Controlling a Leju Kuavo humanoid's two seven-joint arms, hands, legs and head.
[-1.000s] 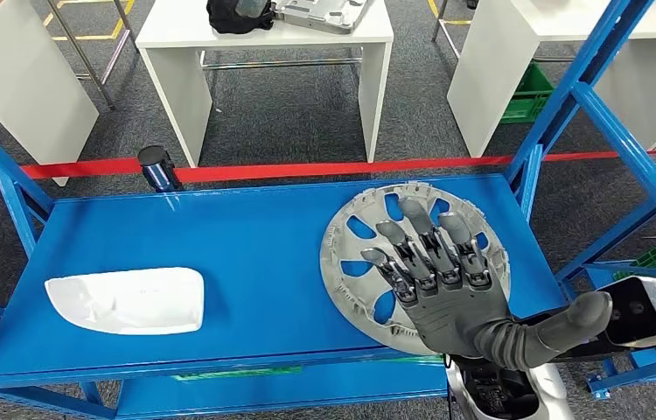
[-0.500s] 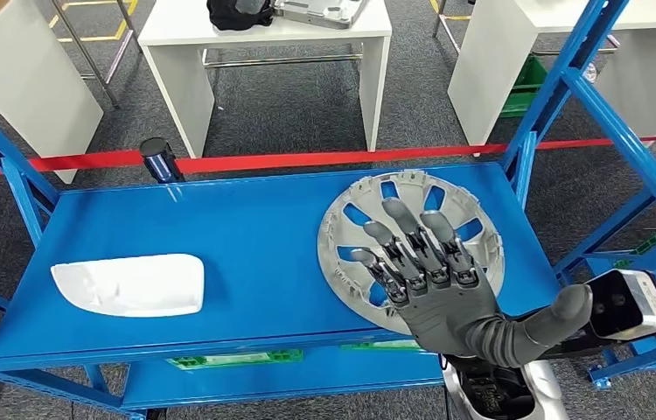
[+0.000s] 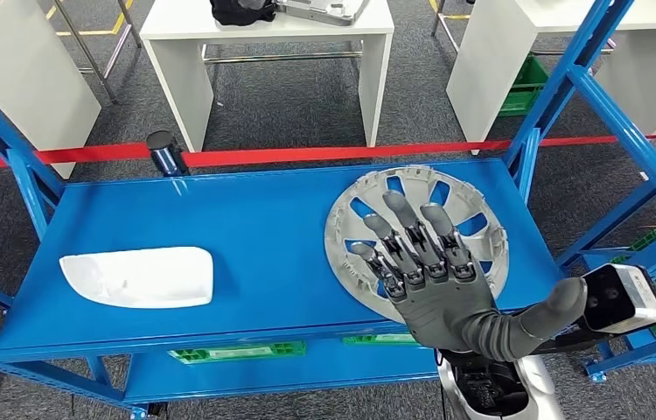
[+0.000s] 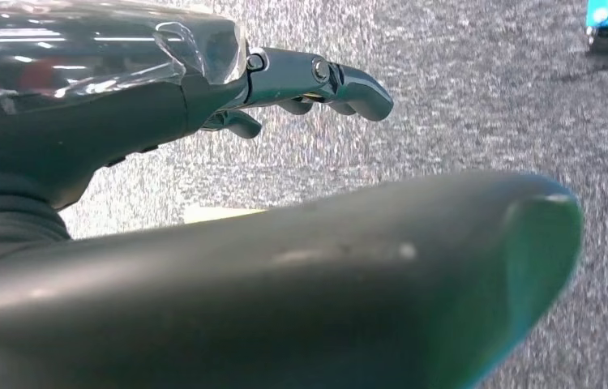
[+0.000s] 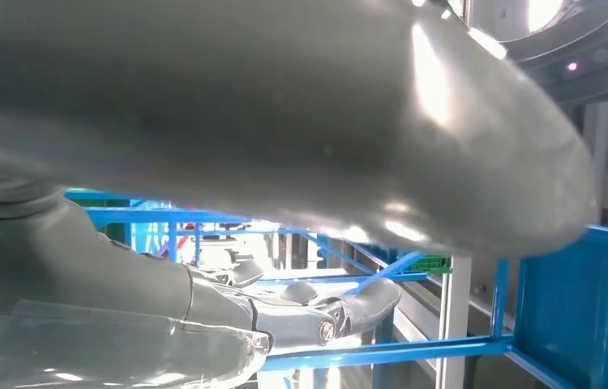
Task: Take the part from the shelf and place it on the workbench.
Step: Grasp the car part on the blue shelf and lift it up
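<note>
Wheel cover [image 3: 447, 210] lies flat at the right end of the blue shelf [image 3: 254, 236], with the right hand [image 3: 434, 280] spread above its near half, fingers apart and holding nothing. To grip well, I'd judge the hand should drop so the fingers hook through the spoke openings or over the near rim, thumb closing from below, then lift level to clear the shelf posts. Left hand [image 4: 203, 105] hangs over the carpet with its fingers extended, holding nothing.
</note>
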